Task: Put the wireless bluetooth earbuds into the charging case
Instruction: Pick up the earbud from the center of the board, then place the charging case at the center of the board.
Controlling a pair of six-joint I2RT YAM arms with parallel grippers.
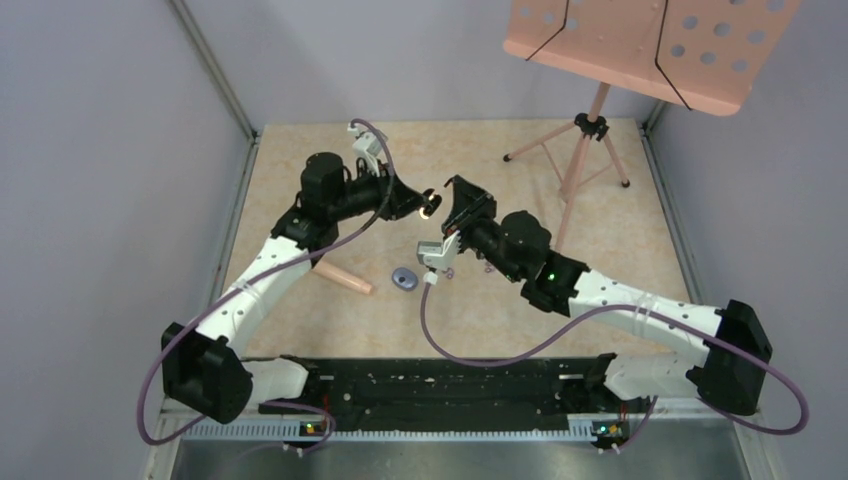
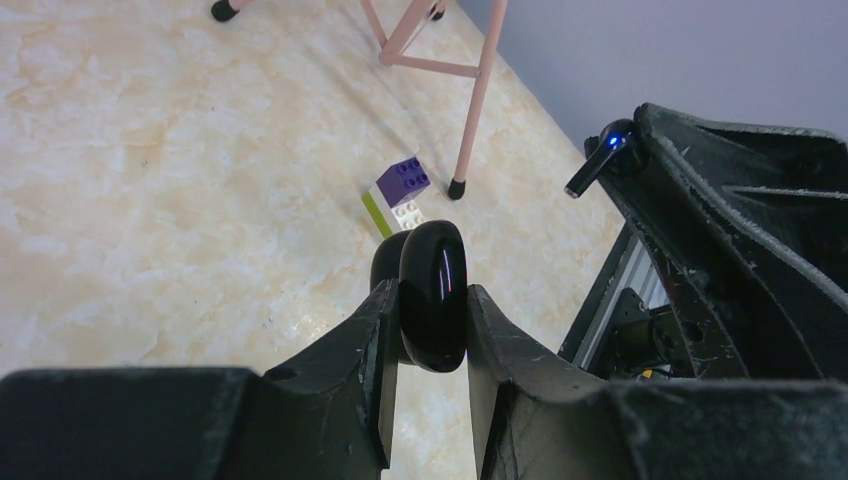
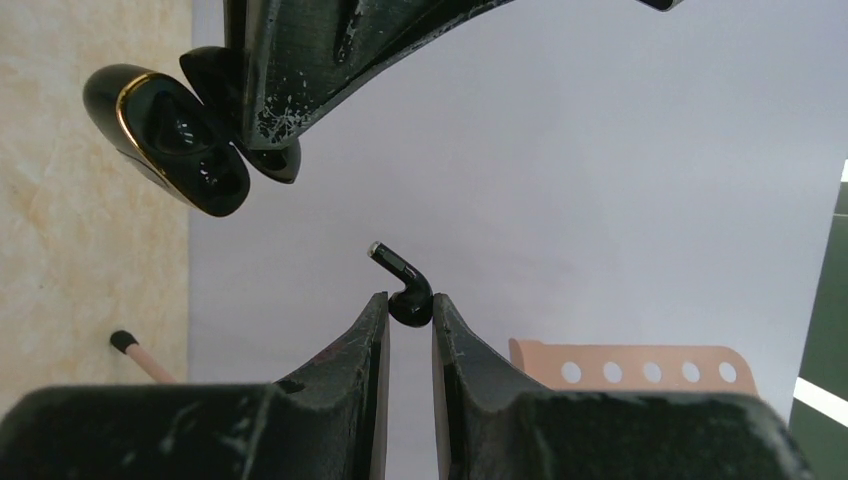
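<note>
My left gripper (image 2: 431,297) is shut on the glossy black charging case (image 2: 433,290) and holds it above the table. In the right wrist view the case (image 3: 165,135) hangs open at the upper left, with a gold rim, between the left fingers (image 3: 290,60). My right gripper (image 3: 409,302) is shut on the head of a black stemmed earbud (image 3: 404,285), close beside the case. That bud glows blue in the left wrist view (image 2: 603,158). In the top view both grippers (image 1: 424,205) (image 1: 452,193) meet above mid-table. A small pale purple ring-like thing (image 1: 404,278) lies below them.
A pink music stand (image 1: 588,130) stands at the back right, its desk (image 1: 650,40) overhead. A pink rod (image 1: 345,277) lies by the left arm. A purple-and-yellow block (image 2: 400,195) sits near a stand foot (image 2: 457,187). Grey walls enclose the table.
</note>
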